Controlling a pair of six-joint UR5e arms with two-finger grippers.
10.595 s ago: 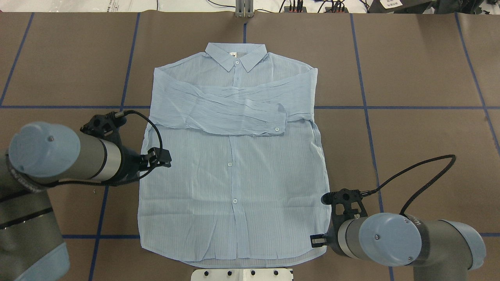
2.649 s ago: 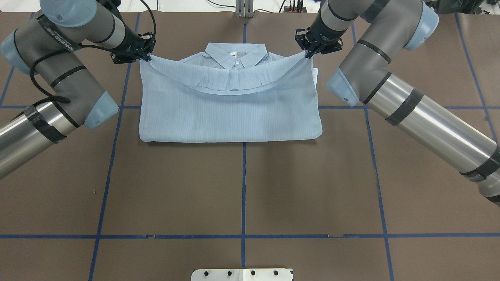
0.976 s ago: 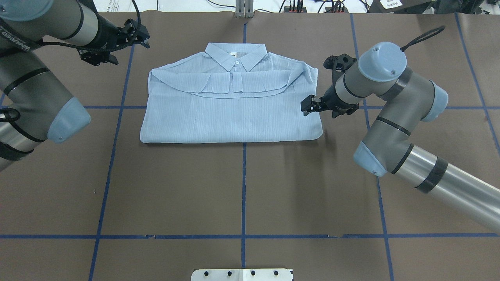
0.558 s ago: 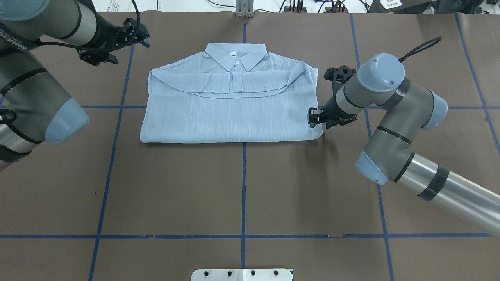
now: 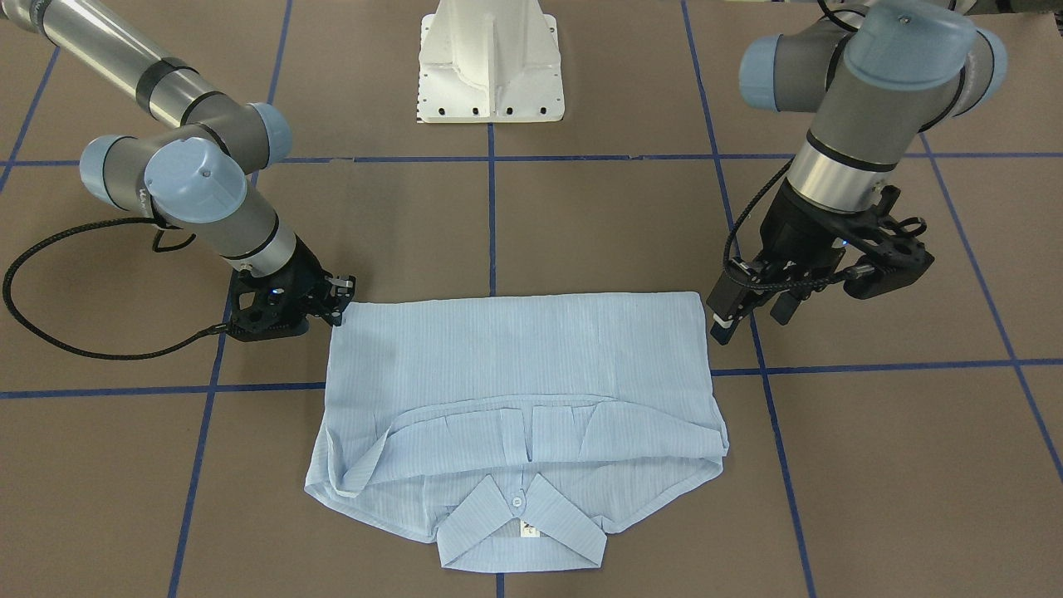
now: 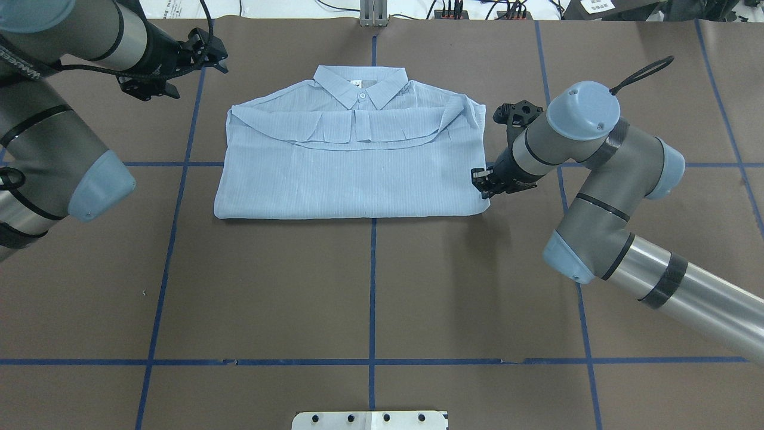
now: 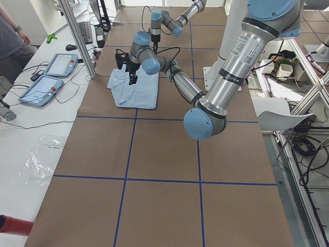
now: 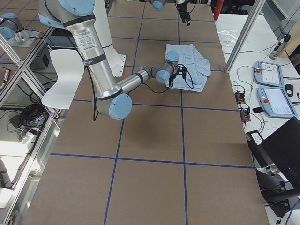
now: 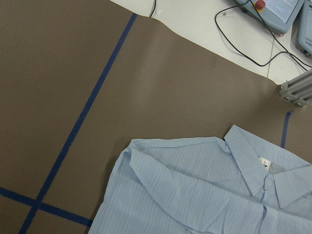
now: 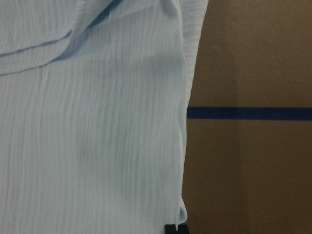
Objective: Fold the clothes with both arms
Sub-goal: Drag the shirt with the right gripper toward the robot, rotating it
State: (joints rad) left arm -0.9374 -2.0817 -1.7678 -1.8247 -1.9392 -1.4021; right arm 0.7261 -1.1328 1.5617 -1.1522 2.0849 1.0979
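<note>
The pale-blue shirt (image 6: 352, 179) lies folded in half on the brown table, collar (image 6: 361, 86) at the far side and hem laid just below it. My right gripper (image 6: 482, 183) sits low at the shirt's right edge near the fold corner, shut on that edge. The front view shows it at the same corner (image 5: 339, 301). The right wrist view shows the shirt (image 10: 97, 136), its edge running down to a fingertip (image 10: 175, 228). My left gripper (image 6: 216, 55) hangs open in the air off the far left corner, touching nothing (image 5: 747, 314). The left wrist view looks down on the collar (image 9: 265, 175).
Blue tape lines (image 6: 372, 286) grid the brown table cover. The white pedestal base (image 5: 490, 62) stands at the near edge. A metal post (image 6: 373, 12) rises at the far edge. Teach pendants (image 7: 51, 77) lie on a side table where a person (image 7: 10, 36) stands.
The shirt's lower half was folded up to the collar and released. Since one second ago my right gripper has dropped to the right edge and closed there. The left arm has barely moved.
</note>
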